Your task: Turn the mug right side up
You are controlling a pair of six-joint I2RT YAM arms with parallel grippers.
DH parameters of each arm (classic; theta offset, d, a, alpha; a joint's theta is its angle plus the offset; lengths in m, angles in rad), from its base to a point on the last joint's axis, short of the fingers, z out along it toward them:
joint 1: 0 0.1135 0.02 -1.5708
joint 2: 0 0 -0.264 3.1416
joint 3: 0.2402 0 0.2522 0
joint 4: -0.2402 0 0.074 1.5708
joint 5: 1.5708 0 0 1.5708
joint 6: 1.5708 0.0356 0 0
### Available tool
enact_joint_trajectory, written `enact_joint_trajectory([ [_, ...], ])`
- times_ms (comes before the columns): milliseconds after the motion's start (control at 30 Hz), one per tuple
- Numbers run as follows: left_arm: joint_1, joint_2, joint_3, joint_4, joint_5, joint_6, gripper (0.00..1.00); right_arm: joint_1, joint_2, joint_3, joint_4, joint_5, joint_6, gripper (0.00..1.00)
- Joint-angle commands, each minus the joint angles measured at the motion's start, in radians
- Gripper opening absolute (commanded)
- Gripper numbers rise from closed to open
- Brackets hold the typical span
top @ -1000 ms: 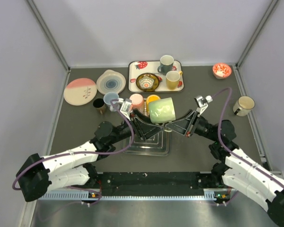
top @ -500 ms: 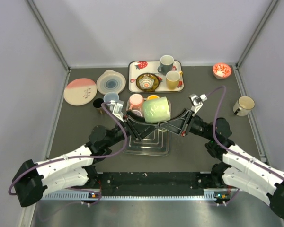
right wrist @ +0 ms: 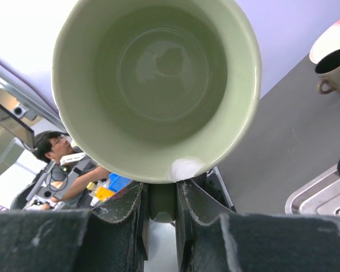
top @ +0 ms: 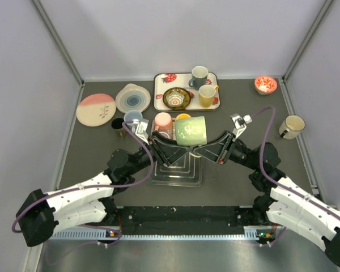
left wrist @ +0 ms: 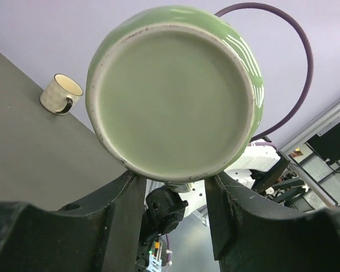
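Soft, even overhead light keeps the top view bright and sharp, with faint shadows. In the left wrist view, glare streaks the green mug (left wrist: 170, 90) at upper right, and the bottom edge is dark and blurred. The right wrist view's upper left blows out white.

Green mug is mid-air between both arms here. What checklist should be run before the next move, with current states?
1. Right gripper shut on the green mug at its handle: ok.
2. Left gripper gripping the mug: not ok; jaws apart below the base.
3. Mug right side up: not ok; it lies sideways, mouth toward the right wrist.
4. Mug empty: ok.
5. Set-down spot on the metal tray: cannot tell; the arms cover much of it.
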Motion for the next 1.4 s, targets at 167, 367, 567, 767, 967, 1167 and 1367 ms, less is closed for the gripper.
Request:
enact_joint_trajectory([
  [167,0.008,0.06,0.085,0.182,0.03,-0.05,0.5,0.027,-0.019,0.014,-0.068,-0.04,-0.098,0.0],
  [367,0.01,0.078,0.105,0.19,0.05,-0.054,0.22,0.031,-0.025,0.016,-0.104,-0.052,-0.118,0.0],
  [567,0.008,0.082,0.105,0.203,0.053,-0.06,0.0,0.033,-0.036,0.017,-0.155,-0.061,-0.138,0.0],
  [767,0.01,0.042,0.101,0.112,-0.002,-0.028,0.0,0.036,-0.074,0.065,-0.324,-0.063,-0.255,0.0],
  [967,0.007,-0.012,0.112,-0.062,-0.049,0.091,0.0,0.036,-0.113,0.119,-0.522,-0.041,-0.37,0.14],
  [1167,0.008,-0.04,0.101,-0.149,-0.092,0.17,0.0,0.035,-0.114,0.152,-0.58,-0.04,-0.407,0.22],
  [1367,0.007,-0.081,0.069,-0.174,-0.123,0.205,0.0,0.036,-0.105,0.176,-0.608,-0.049,-0.433,0.27],
])
